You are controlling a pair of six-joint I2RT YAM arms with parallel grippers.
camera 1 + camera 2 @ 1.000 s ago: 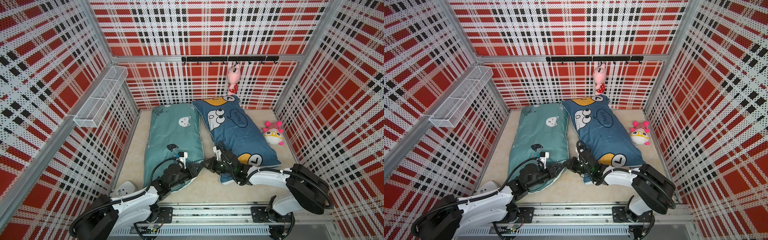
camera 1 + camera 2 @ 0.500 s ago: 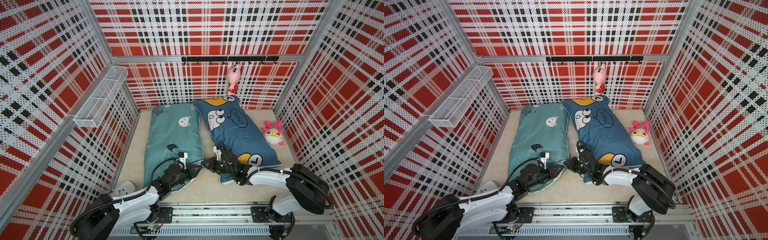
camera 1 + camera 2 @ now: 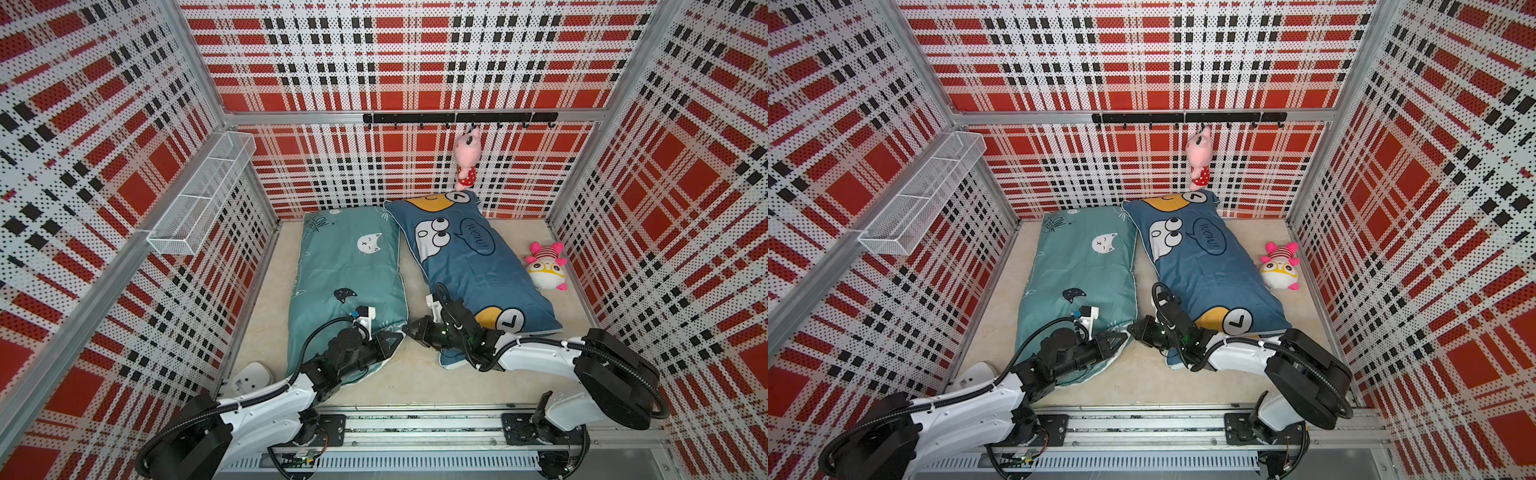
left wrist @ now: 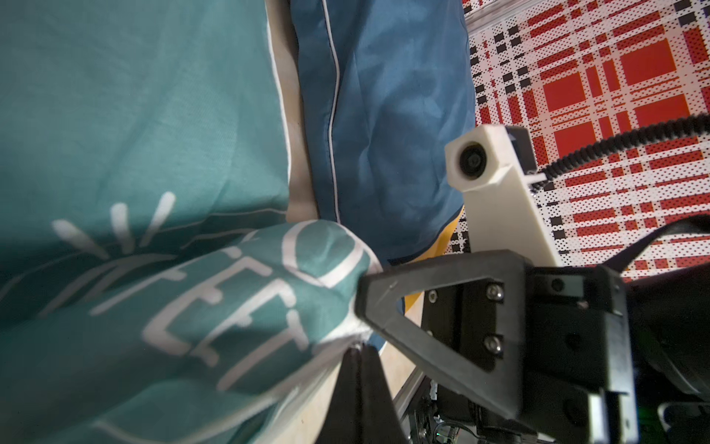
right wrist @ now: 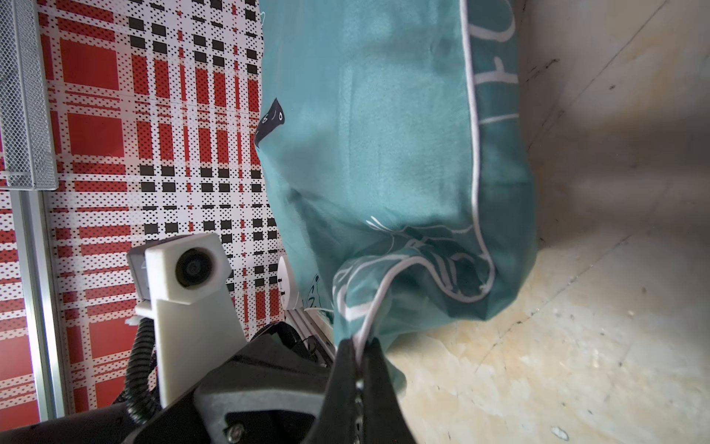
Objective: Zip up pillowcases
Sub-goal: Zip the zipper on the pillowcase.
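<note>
The teal pillowcase with cat faces lies left of the dark blue pillowcase in both top views. Both grippers meet at the teal one's near right corner. My left gripper comes in from the near left and its jaws are shut on the corner's white-edged fabric. My right gripper reaches over from the blue pillowcase's side. In the right wrist view it is shut on the teal corner's white piping, and the fabric bunches up from it. No zipper pull shows.
A white mesh basket hangs on the left wall. A black hook rail on the back wall holds a pink plush. Another plush lies right of the blue pillowcase. A white object sits at the near left corner.
The left gripper's jaws have closed on the teal corner. Both arms have stayed almost in place.
</note>
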